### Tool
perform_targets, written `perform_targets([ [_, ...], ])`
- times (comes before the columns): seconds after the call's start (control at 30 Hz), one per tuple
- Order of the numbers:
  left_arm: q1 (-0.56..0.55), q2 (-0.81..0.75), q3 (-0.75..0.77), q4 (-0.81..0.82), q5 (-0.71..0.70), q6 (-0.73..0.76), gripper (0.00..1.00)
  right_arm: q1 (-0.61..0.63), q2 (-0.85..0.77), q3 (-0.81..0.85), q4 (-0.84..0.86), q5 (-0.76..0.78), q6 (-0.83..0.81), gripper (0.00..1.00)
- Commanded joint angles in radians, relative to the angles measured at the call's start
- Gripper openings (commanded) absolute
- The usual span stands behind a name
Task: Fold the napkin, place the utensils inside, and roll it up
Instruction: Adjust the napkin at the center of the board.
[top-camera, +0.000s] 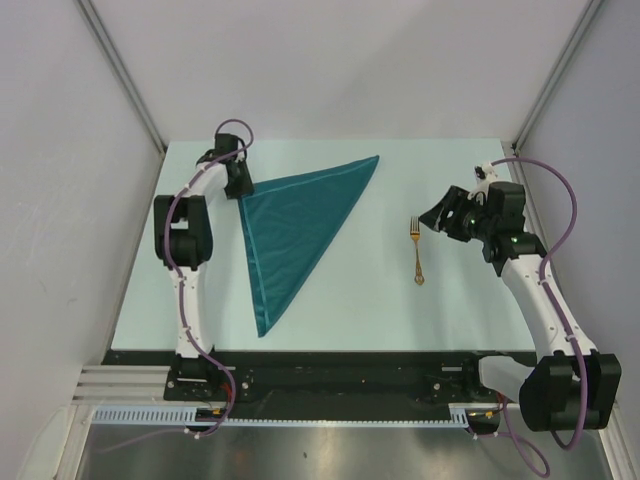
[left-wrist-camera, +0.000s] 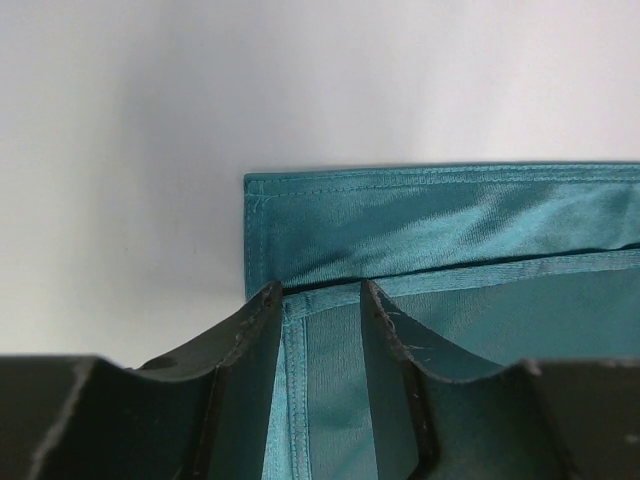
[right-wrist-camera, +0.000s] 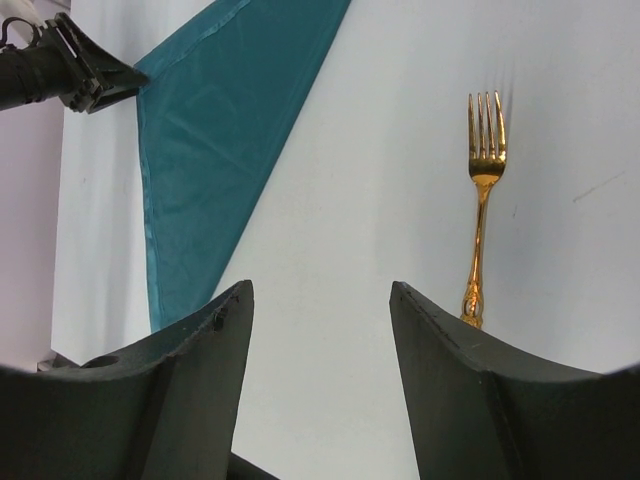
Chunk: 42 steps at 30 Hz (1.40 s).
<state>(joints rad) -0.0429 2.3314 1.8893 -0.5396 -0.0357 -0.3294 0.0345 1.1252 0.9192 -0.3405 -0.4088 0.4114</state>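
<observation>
The napkin is a dark teal cloth folded into a triangle, lying flat on the left half of the table. My left gripper is at its far left corner, low over the fabric. Its jaws stand apart, and the hemmed edge of the napkin lies flat between them. The gold fork lies on the table to the right of the cloth, tines pointing away. Just right of the fork, my right gripper hangs open above the bare table, holding nothing.
The pale table ends in a black strip at the near edge. Grey walls and metal posts close in the left, right and back. The left arm's wrist shows at the top left of the right wrist view.
</observation>
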Motion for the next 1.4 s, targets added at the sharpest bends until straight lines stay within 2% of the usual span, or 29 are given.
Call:
perform_targets([
  [0.0, -0.012, 0.008, 0.025, -0.092, -0.086, 0.055, 0.43, -0.004, -0.028, -0.006, 0.020, -0.021, 0.013, 0.62],
  [0.13, -0.014, 0.000, 0.016, -0.120, -0.115, 0.067, 0.42, -0.002, -0.030, -0.008, 0.023, -0.030, 0.020, 0.62],
  [0.27, -0.018, -0.050, -0.045, -0.053, -0.139, 0.087, 0.39, -0.005, -0.045, -0.017, 0.026, -0.028, 0.018, 0.62],
  [0.53, -0.044, 0.002, -0.022, -0.092, -0.158, 0.133, 0.33, -0.008, -0.057, -0.034, 0.029, -0.033, 0.021, 0.62],
  [0.67, -0.055, -0.003, -0.022, -0.097, -0.173, 0.141, 0.23, -0.010, -0.059, -0.036, 0.029, -0.033, 0.020, 0.62],
  [0.8, -0.063, -0.023, -0.030, -0.091, -0.185, 0.147, 0.19, -0.015, -0.058, -0.046, 0.032, -0.033, 0.021, 0.62],
  [0.97, -0.066, -0.055, -0.039, -0.074, -0.194, 0.158, 0.01, -0.016, -0.054, -0.054, 0.040, -0.035, 0.021, 0.62],
  [1.37, -0.064, -0.095, -0.036, -0.037, -0.202, 0.187, 0.00, -0.019, -0.050, -0.052, 0.034, -0.031, 0.013, 0.62],
])
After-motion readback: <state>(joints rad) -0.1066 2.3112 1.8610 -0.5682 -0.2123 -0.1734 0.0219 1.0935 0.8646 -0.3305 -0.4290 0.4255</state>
